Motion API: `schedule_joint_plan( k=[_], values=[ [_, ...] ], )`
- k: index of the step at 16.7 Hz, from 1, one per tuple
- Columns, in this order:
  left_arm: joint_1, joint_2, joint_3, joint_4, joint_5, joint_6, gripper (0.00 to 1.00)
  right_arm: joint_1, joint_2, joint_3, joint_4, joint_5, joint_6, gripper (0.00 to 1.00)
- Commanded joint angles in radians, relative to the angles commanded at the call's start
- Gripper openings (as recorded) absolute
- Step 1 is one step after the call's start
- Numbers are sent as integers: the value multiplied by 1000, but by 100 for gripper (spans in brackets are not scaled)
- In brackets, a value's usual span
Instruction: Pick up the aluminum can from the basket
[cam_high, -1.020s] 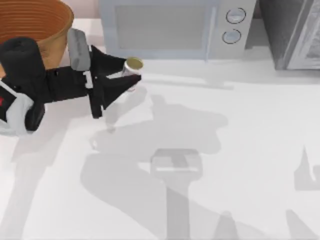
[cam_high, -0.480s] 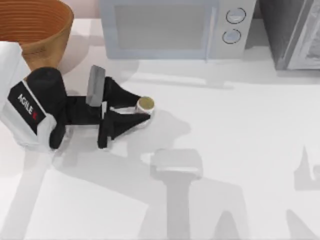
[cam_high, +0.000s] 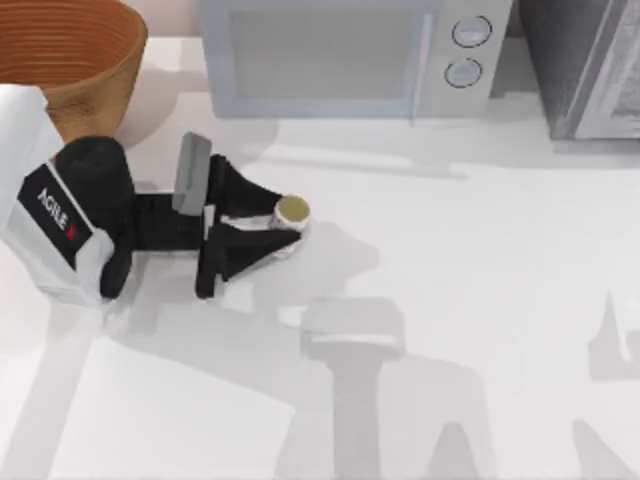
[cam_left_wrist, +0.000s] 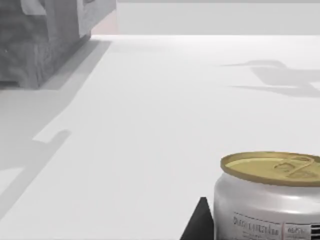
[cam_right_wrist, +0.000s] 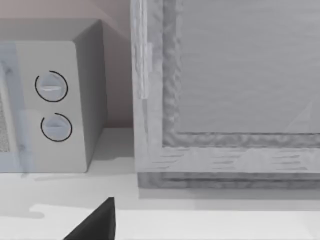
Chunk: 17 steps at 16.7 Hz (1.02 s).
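Now left gripper (cam_high: 283, 228) apparently grips aluminum can (cam_high: 291, 213), basket (cam_high: 70, 55) well apart.

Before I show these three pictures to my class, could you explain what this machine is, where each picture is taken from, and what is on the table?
It is a simulated two-armed AgileX robot at a white table. The top view looks down from above. There the left gripper, black fingers closed around the aluminum can, sits right of the orange-brown basket, which stands at the table's far left corner. The can is out of the basket, upright. A grey microwave stands at the back. The left wrist view comes from that arm's own camera, showing the can close up. The right wrist view faces the microwave's dials; a right fingertip is visible.
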<state>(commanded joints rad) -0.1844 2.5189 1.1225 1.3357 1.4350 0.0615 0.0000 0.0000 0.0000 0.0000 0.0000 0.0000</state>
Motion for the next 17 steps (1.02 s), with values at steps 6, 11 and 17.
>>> schedule_joint_plan(
  k=[6,11,17],
  values=[
    [0,0,0,0,0,0,53,0,0,0,0,0,0,100],
    [0,0,0,0,0,0,90,0,0,0,0,0,0,100],
    [0,0,0,0,0,0,100,0,0,0,0,0,0,100]
  ],
)
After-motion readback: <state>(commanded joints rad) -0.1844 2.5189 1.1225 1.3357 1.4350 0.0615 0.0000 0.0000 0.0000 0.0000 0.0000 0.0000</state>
